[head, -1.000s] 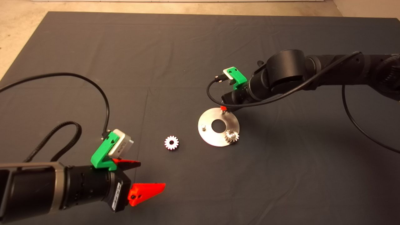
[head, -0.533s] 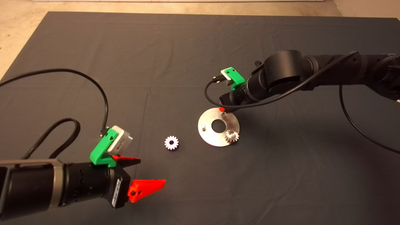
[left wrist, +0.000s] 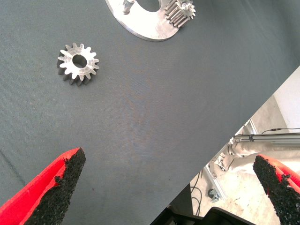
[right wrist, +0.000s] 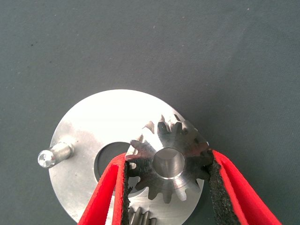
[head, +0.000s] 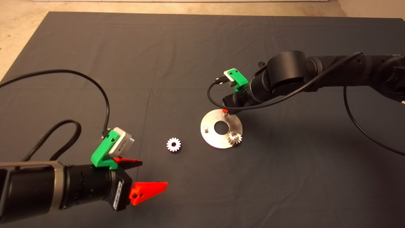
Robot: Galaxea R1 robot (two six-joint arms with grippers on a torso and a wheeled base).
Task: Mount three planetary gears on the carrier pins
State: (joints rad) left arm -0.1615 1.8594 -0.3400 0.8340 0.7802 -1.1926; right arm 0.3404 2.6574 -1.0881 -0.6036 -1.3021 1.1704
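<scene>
Seating 2nd gear (right wrist: 168, 161) over far pin of disc (head: 211, 136); right end effector (right wrist: 168, 187) clamped on it. Left end effector (left wrist: 168, 187) wide open, empty, idle away from disc. Next: press down, release, fetch white gear (head: 173, 144).

Bare mat (head: 177, 63) fills the upper left and bottom right; mid-frame, the disc (head: 211, 138) and loose gear (head: 173, 144) obstruct.

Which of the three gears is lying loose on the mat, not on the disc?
The bright silvery-white gear, flat on the mat beside the disc. One gear sits on a pin; the right gripper holds the third gear over the disc.
</scene>
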